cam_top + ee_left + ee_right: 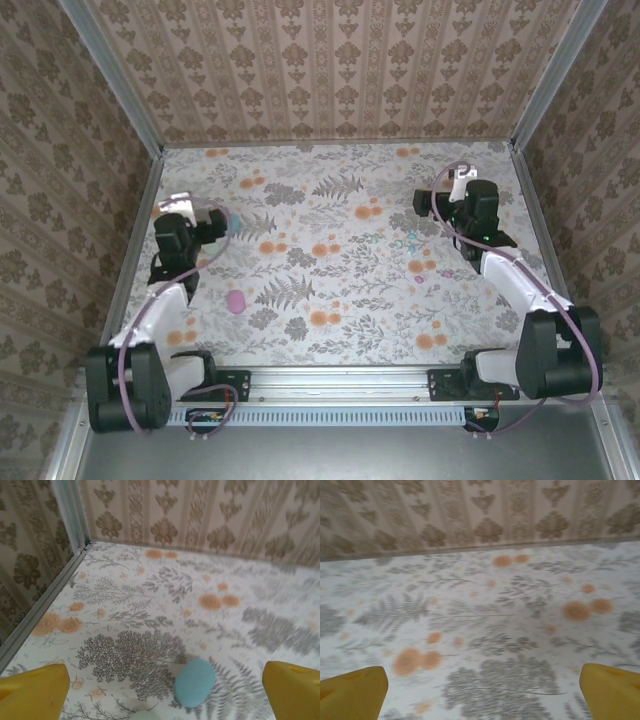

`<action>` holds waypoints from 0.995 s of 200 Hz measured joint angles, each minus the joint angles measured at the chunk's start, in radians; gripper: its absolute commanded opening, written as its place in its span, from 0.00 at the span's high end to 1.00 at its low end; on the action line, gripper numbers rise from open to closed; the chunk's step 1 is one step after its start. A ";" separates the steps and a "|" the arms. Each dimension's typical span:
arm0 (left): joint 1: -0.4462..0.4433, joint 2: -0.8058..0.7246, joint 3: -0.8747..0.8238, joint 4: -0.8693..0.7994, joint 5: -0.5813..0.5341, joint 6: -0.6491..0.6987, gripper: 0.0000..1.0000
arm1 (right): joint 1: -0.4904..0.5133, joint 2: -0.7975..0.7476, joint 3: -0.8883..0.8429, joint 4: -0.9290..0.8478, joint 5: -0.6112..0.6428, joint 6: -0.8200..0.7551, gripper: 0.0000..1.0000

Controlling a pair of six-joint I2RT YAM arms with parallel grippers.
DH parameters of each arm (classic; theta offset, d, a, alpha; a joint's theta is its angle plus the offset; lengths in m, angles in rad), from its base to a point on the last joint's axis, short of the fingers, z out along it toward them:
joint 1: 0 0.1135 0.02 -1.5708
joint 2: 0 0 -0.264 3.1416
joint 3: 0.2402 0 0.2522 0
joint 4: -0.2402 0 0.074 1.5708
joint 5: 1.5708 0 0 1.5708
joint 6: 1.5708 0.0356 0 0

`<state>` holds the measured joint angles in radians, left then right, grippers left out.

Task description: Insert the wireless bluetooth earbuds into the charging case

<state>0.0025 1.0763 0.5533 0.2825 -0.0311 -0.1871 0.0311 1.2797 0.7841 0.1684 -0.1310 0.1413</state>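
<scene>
A teal oval charging case [232, 220] lies on the flowered table at the left, just off the tip of my left gripper [214, 222]. In the left wrist view the teal case [195, 682] rests between the two yellow fingers [35, 692], nearer the right one, untouched, and the left gripper [164, 692] is open. Tiny teal earbuds [409, 241] lie right of the middle, on the near side of my right gripper [428, 200]. The right gripper [482, 690] is open over bare table, its view blurred.
A pink oval case [235, 300] lies near the left arm's forearm. A pale mint case [145, 715] peeks in at the bottom edge of the left wrist view. A small pinkish bud [420, 280] lies near the right arm. Patterned walls [340, 70] enclose the table.
</scene>
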 measured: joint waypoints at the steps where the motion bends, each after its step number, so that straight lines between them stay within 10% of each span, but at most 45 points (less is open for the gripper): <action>1: 0.000 -0.006 0.007 -0.014 0.000 -0.012 0.00 | 0.000 -0.001 0.003 -0.006 -0.010 0.004 0.00; 58: -0.009 -0.205 0.069 -0.559 0.059 -0.406 0.03 | 0.026 0.008 0.058 -0.178 -0.309 0.190 0.06; 94: -0.222 -0.248 0.047 -0.852 -0.002 -0.589 0.04 | 0.061 0.014 0.088 -0.204 -0.331 0.227 0.06; 199: -0.428 0.019 0.116 -1.136 -0.153 -0.618 0.26 | 0.064 0.078 0.115 -0.261 -0.322 0.259 0.02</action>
<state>-0.4259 1.0954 0.6689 -0.8532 -0.1844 -0.8047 0.0956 1.3575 0.8989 -0.0925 -0.4526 0.4007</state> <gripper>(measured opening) 0.792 0.972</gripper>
